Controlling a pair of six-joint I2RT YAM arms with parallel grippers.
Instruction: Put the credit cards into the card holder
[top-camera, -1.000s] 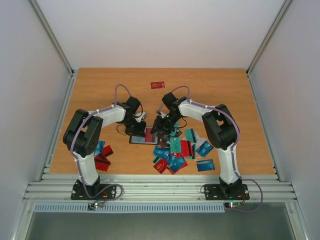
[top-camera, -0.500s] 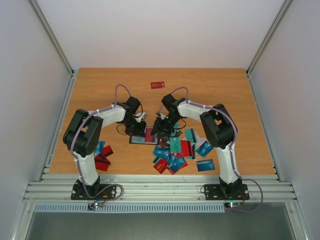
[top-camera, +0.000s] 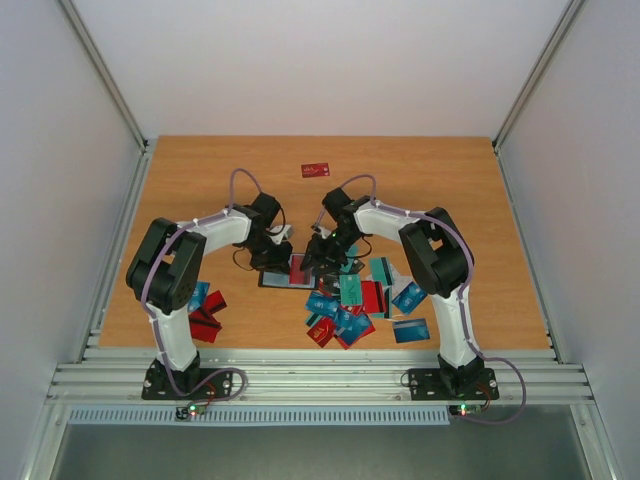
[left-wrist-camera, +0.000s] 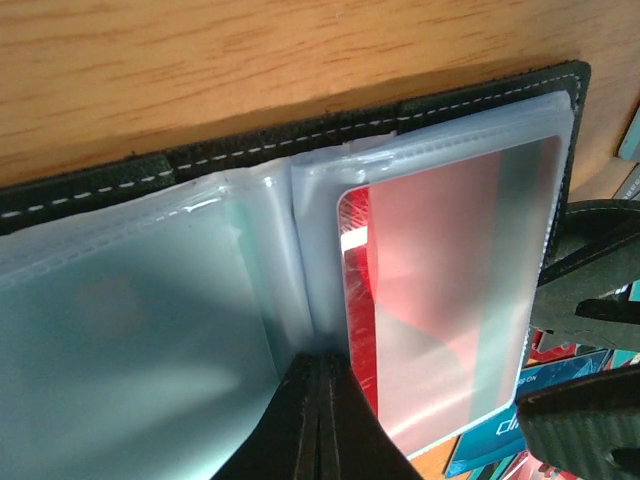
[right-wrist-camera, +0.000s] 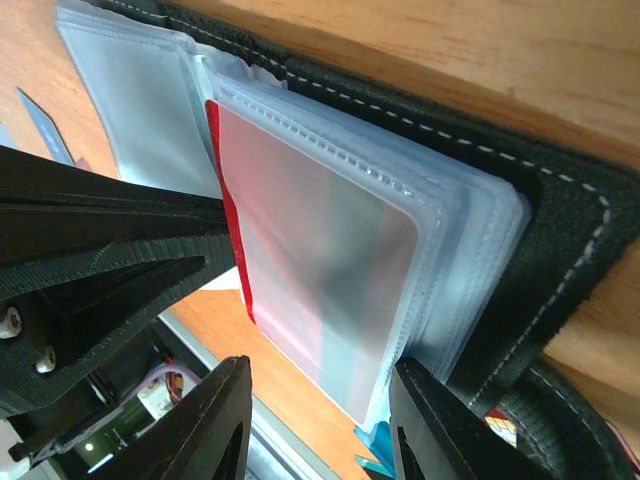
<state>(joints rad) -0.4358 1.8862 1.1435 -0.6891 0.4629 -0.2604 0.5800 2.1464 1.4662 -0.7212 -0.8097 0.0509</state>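
From above, both arms meet over the open card holder (top-camera: 283, 273) at the middle of the wooden bench (top-camera: 200, 170); credit cards (top-camera: 350, 310) lie scattered to its right.

Left wrist view: the left claw (left-wrist-camera: 322, 420) is pressed shut at the clear sleeves' fold.

Right wrist view: the right claw (right-wrist-camera: 320, 420) stands partly open around a sleeve holding a red card (right-wrist-camera: 235, 260).

The card holder (top-camera: 285, 272) is lying open near the middle of the table (top-camera: 440, 170), between the two grippers. One card (left-wrist-camera: 440, 310) is sitting in its sleeve. A heap of cards (top-camera: 362, 305) is lying to its right, a smaller pile (top-camera: 205, 312) to its left, and a single card (top-camera: 316, 170) well behind.
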